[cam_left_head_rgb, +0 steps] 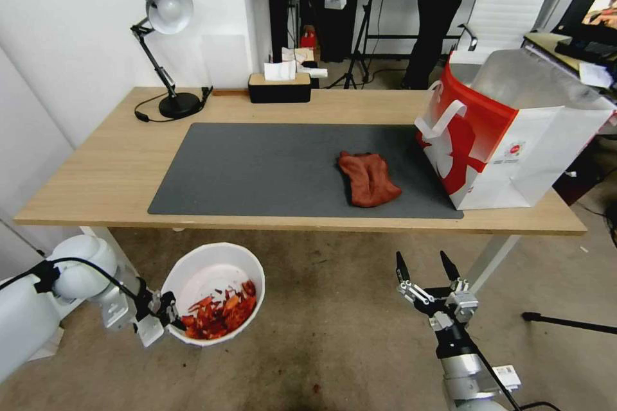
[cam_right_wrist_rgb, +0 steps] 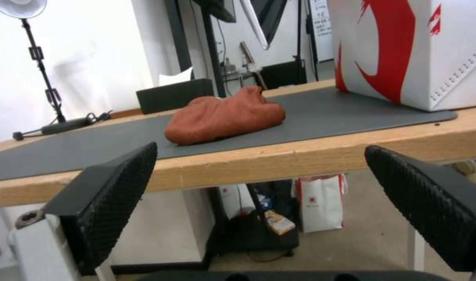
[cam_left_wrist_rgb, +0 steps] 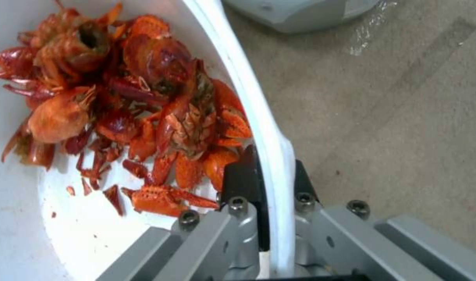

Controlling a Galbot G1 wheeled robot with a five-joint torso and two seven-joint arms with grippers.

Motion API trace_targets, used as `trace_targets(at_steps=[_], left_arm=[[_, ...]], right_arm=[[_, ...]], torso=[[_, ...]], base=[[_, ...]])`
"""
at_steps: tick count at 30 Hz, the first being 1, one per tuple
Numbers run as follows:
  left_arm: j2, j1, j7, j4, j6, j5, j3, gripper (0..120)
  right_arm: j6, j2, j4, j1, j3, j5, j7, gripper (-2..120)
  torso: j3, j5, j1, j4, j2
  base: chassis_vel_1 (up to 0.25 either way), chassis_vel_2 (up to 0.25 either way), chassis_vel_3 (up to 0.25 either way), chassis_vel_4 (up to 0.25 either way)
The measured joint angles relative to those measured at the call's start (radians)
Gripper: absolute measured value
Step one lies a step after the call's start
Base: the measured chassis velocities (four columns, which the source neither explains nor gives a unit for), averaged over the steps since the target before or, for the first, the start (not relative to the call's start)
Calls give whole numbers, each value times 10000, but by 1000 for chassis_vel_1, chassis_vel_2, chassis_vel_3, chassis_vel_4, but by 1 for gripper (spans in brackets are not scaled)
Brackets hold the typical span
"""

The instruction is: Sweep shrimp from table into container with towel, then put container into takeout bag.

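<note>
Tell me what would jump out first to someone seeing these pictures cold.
Probably the white container of red shrimp, held off the table's near edge over the floor, the left gripper pinching its rim. Next, the big red and white takeout bag standing open at the table's right end, with the rust towel crumpled on the grey mat beside it. The right gripper hangs open below the table's edge.

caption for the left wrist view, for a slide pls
Left gripper pinching the rim of the white container, one finger inside and one outside, with the red shrimp piled within.
</note>
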Motion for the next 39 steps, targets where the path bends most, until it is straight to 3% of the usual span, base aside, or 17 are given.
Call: trace_targets(at_steps=[4, 6, 9, 12, 17, 20, 22, 25, 26, 27, 28, 29, 31, 32, 35, 36, 39], left_arm=[[714, 143, -45, -1106, 233, -843, -316, 0], [1457, 78, -45, -1945, 509, -1667, -587, 0], [1767, -68, -41, -2283, 619, -2089, -624, 0], [2474, -1000, -129, -2952, 1005, -3117, -504, 0], [2515, -2352, -337, -2777, 1258, -3590, -57, 0], [2176, -3544, -394, -2309, 1422, -4075, 427, 0], [2108, -3798, -394, -2220, 1453, -4174, 563, 0], [1727, -5700, -388, -1725, 1492, -4537, 2118, 0], [1727, -5700, -388, -1725, 1492, -4537, 2118, 0], [1560, -6355, -383, -1526, 1501, -4585, 2582, 0], [1186, -7381, -334, -1167, 1513, -4624, 3290, 0], [1186, -7381, -334, -1167, 1513, -4624, 3290, 0], [528, -8784, -264, -494, 1520, -4703, 4323, 0], [528, -8784, -264, -494, 1520, -4703, 4323, 0], [-405, -10242, -263, 453, 1543, -4757, 5396, 0], [-405, -10242, -263, 453, 1543, -4757, 5396, 0], [-1408, -11395, -436, 1296, 1689, -4742, 6269, 0]], right_arm=[[-18, 12, -154, 18, 93, 114, -139, 100], [-20, 57, -277, -4, 138, 207, -249, 100], [-19, 106, -299, -1, 154, 217, -277, 100], [-36, 261, -348, 122, 260, 228, -284, 100], [-58, 337, -282, 119, 394, 218, -277, 100], [-72, 449, -164, 11, 521, 136, -269, 100], [-75, 478, -136, -24, 549, 105, -267, 100], [-85, 580, -26, -145, 696, -18, -257, 100], [-85, 580, -26, -145, 696, -18, -257, 100], [-87, 608, 17, -178, 741, -47, -251, 100], [-100, 649, 90, -235, 827, -92, -239, 100], [-100, 649, 90, -235, 827, -92, -239, 100], [-114, 705, 204, -335, 967, -135, -228, 100], [-114, 705, 204, -335, 967, -135, -228, 100], [-113, 796, 306, -506, 1150, -188, -226, 100], [-113, 796, 306, -506, 1150, -188, -226, 100], [-58, 905, 379, -720, 1388, -202, -235, 100]], torso=[[0, 0, 0, 0, 0], [0, 4, 1, -1, 0], [0, 3, 1, 0, 0], [0, 7, 0, 0, 0], [0, 4, 1, -1, 0], [1, 0, 1, -1, 0], [1, 0, 1, 0, 0], [1, -1, 1, 1, 0], [1, -1, 1, 1, 0], [1, 0, 1, 1, -1], [1, 6, 1, 0, 0], [1, 6, 1, 0, 0], [1, 0, 1, -2, -1], [1, 0, 1, -2, -1], [2, 2, 2, -1, -1], [2, 2, 2, -1, -1], [2, 6, 2, -1, -1]], base=[[0, 0, 0, 0], [0, 0, 0, 0], [0, 0, 0, 0], [0, 0, 0, 0], [0, 0, 0, 0], [0, 0, 0, 0], [0, 0, 0, 0], [0, 0, 0, 0], [0, 0, 0, 0], [0, 0, 0, 0], [0, 0, 0, 0], [0, 0, 0, 0], [0, 0, 0, 0], [0, 0, 0, 0], [0, 0, 0, 0], [0, 0, 0, 0], [0, 0, 0, 0]])
